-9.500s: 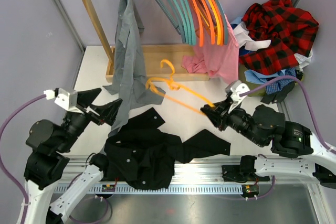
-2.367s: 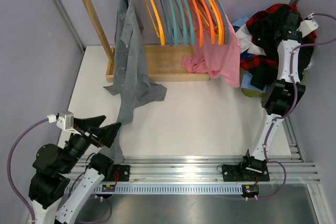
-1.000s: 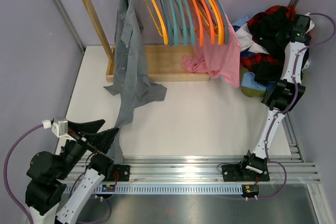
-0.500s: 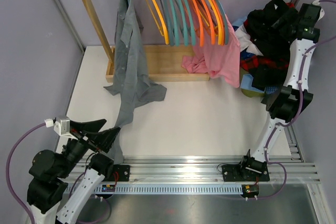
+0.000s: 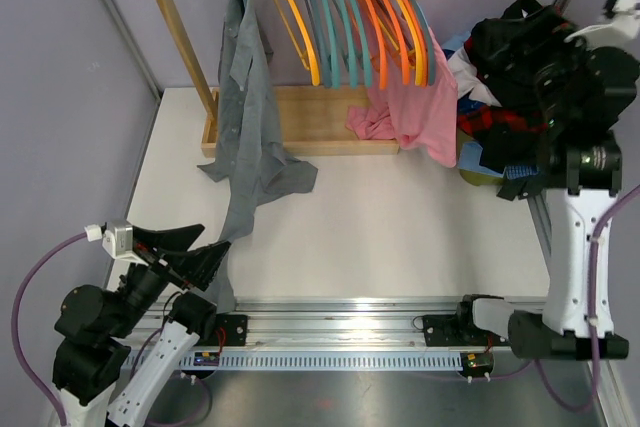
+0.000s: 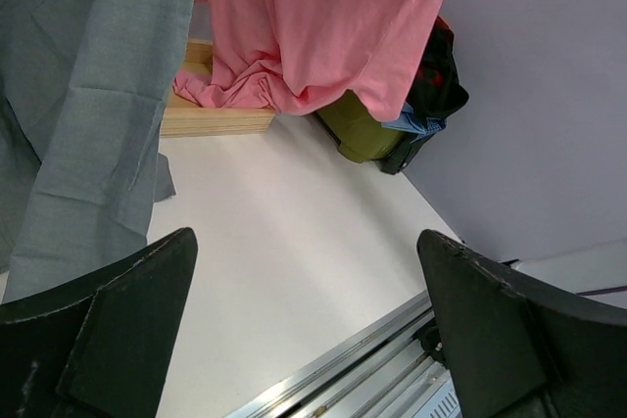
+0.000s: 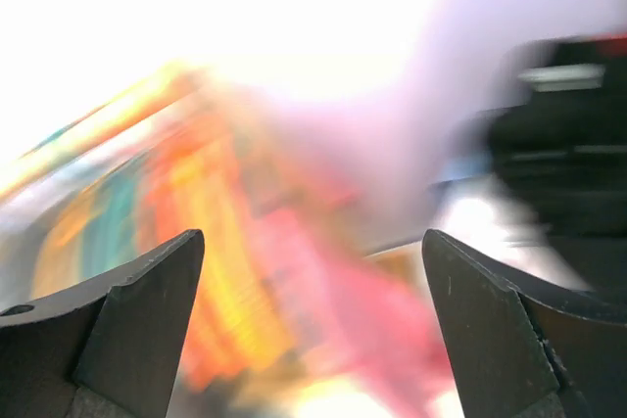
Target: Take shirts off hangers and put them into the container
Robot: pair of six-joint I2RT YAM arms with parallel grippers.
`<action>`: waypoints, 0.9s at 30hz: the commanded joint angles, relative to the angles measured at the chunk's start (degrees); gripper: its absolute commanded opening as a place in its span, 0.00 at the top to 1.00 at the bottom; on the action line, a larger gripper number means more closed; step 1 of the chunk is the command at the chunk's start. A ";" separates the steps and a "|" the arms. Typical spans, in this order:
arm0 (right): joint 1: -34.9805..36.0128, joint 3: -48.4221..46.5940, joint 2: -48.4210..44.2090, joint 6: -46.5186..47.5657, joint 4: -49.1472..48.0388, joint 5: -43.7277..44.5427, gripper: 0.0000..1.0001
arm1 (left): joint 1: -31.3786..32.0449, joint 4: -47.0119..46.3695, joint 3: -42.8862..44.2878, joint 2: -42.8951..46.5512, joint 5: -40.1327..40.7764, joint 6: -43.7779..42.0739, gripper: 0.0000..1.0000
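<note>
The left gripper hangs well above the near left corner of the table, its jaws spread wide with nothing between them. Just ahead of it lies the tail of the grey shirt, which is on a hanger at the left end of the wooden rack, its lower part trailing down onto the tabletop.

The right gripper is lifted high at the far right, above the bin, and its jaws are also wide apart and empty; its own camera view is smeared with blur. Under it the black shirt sits heaped on top of the pile, with the plaid shirt showing red below. The yellow-green bin holding them stands at the right of the rack.

The empty hangers, teal and orange, crowd the rail. A pink garment droops from the rightmost ones.
</note>
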State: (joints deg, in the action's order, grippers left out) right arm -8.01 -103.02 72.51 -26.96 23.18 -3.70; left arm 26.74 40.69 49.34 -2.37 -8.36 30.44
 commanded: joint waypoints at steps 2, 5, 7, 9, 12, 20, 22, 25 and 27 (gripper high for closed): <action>16.51 5.81 -7.55 5.25 -10.17 -9.29 0.00 | 0.06 -2.19 0.75 -0.62 -0.43 -1.43 0.01; 23.62 6.69 -9.84 5.51 -9.82 -14.74 0.01 | 0.06 -1.84 1.02 -0.35 -0.25 -1.69 0.01; 27.59 7.05 -10.37 6.74 -8.95 -17.38 0.00 | 0.06 -1.84 0.93 -0.09 -0.43 -1.70 0.01; 34.62 6.61 -9.32 9.45 -7.72 -18.17 0.01 | 0.06 -1.84 1.02 0.00 -0.25 -1.78 0.01; 45.95 4.77 -5.99 16.13 -3.50 -11.87 0.01 | 0.06 -1.58 1.46 0.09 -0.25 -2.13 0.01; 62.40 -6.73 7.28 26.61 2.57 2.10 0.01 | 0.06 0.09 3.66 0.09 0.89 -4.33 0.01; 65.82 -10.51 12.28 30.55 4.40 10.62 0.01 | 0.06 0.44 3.74 0.35 1.06 -4.51 0.01; 68.73 -21.30 20.28 32.76 5.74 21.34 0.01 | 0.06 0.80 3.92 0.52 1.50 -4.68 0.01; 69.18 -24.32 25.37 32.85 4.51 30.45 0.01 | 0.06 1.23 3.92 1.05 1.59 -4.60 0.01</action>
State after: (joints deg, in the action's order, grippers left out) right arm 59.90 -120.64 94.17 1.74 28.75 9.28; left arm 26.74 41.69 51.77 -2.26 -7.35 26.96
